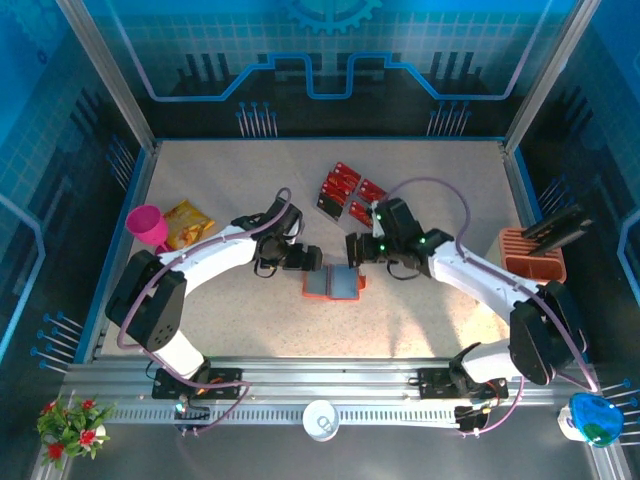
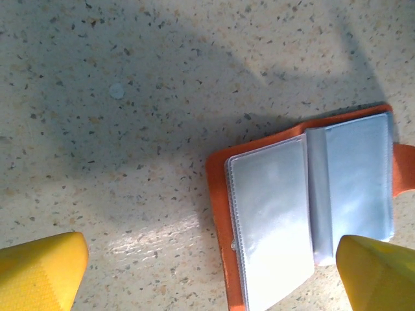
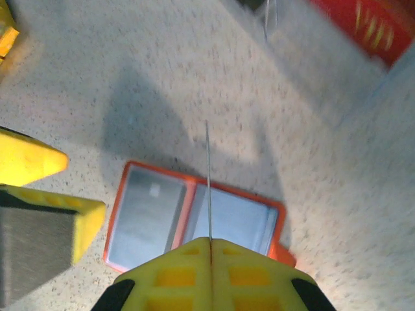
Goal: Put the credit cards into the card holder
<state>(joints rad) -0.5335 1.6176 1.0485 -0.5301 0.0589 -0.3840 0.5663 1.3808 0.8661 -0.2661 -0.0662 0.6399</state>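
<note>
Left gripper (image 2: 207,278) is hovering wide open over card holder (image 2: 305,194); right gripper (image 3: 211,245) is pinching what looks like an edge-on card (image 3: 208,175) above it

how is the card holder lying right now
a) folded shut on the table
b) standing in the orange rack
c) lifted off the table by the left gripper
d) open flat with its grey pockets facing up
d: the card holder lies spread open on the table, with both grey pocket pages facing up and its orange cover showing around them.
</note>
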